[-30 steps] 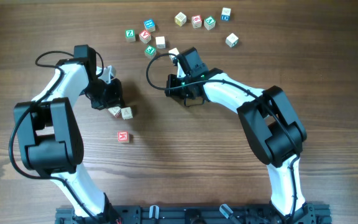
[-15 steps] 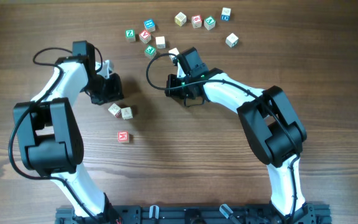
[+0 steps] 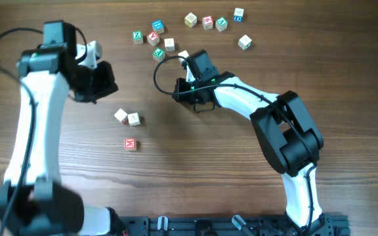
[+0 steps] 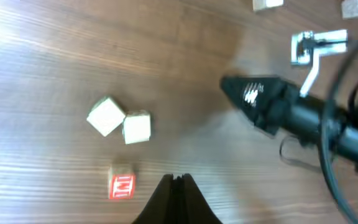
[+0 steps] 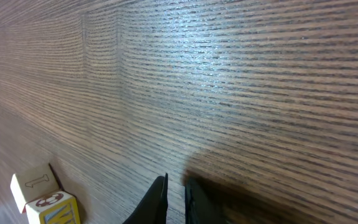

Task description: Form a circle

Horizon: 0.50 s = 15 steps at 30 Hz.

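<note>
Two pale wooden cubes [image 3: 127, 118] touch each other at the table's left middle, and a red-faced cube [image 3: 130, 143] lies a little apart below them. In the left wrist view the pale pair [image 4: 122, 122] is left of centre and the red cube [image 4: 122, 185] sits just left of my shut left gripper [image 4: 177, 179], which is raised high and empty. From overhead the left gripper [image 3: 100, 84] hangs up-left of the pair. My right gripper [image 3: 178, 93] is right of the pair, low over bare wood. Its jaws [image 5: 175, 186] stand a narrow slit apart with nothing between them.
Several loose coloured alphabet cubes [image 3: 169, 44] are scattered along the table's far edge, most of them near the middle. A pale cube [image 5: 35, 185] and a yellow-faced cube [image 5: 53, 210] show at the right wrist view's lower left. A black cable [image 3: 159, 75] loops beside the right wrist.
My left arm has lifted up and away to the upper left from the two pale cubes, still shut. The right jaws have parted slightly. The cubes have not moved.
</note>
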{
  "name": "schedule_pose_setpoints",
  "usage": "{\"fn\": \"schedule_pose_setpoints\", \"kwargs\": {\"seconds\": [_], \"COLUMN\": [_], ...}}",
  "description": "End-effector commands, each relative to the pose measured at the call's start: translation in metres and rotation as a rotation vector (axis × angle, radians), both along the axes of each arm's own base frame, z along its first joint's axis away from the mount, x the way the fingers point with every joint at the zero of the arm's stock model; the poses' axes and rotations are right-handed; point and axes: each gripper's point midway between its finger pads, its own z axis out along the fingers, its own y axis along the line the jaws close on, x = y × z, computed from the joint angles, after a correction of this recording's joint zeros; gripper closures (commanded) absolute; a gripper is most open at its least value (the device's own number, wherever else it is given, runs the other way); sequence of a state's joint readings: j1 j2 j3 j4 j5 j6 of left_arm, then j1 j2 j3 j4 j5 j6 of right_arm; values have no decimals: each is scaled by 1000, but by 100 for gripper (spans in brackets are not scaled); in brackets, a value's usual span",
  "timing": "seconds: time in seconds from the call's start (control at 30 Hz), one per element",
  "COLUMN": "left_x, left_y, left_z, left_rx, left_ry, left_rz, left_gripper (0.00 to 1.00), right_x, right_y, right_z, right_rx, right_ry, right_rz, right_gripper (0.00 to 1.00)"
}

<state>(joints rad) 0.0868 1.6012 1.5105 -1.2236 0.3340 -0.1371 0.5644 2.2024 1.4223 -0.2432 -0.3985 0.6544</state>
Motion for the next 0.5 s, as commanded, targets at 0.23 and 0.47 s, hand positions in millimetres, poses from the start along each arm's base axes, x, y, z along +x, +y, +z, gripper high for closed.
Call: {"fn": "schedule_pose_setpoints", "kwargs": {"seconds": [0.23,0.47], "left_x": [-93,-118], "left_y": [13,14], "left_z": [38,-56], "left_rx": [118,125], "left_ry": [86,264], "left_rz": [29,28], "left_gripper": [0,0], "right_x": [-7,-6], "right_y": [-25,-29], "right_z": [-34,-36], "right_rx": [-116,-137], "right_ry": [45,45], "right_rz": [-47,-58], "right_gripper": [43,18]}}
